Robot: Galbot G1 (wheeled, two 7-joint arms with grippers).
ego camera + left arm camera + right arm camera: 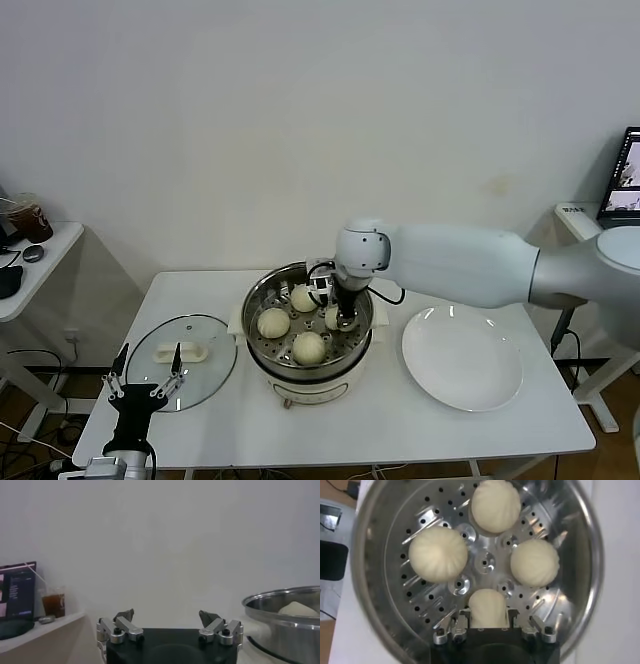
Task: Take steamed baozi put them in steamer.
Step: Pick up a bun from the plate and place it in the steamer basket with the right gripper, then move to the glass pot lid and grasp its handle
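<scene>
Stainless steel forms the steamer (262,305), which stands at the middle of the table (400,420) and serves as the landmark. All four steamed baozi (438,554) lie on its perforated tray. Three sit free; the fourth (488,608) lies at the tray's edge, between the fingers of the right pincer (488,622), which reaches down into the steamer. Those fingers flank this bun closely; whether they grip it or have begun to let go cannot be told. Judged from this, the step in hand is the placing of the last bun. The next move calls for spreading the fingers fully, then lifting straight up, clear of the steamer's rim and the neighbouring buns. Left of the steamer lies a glass lid (190,360); beyond it, near the table's left front corner, the left pincer (146,385) waits with its fingers wide apart, holding nothing. Right of the steamer sits a white plate (462,358), bare. No brand, label or legible writing shows.
</scene>
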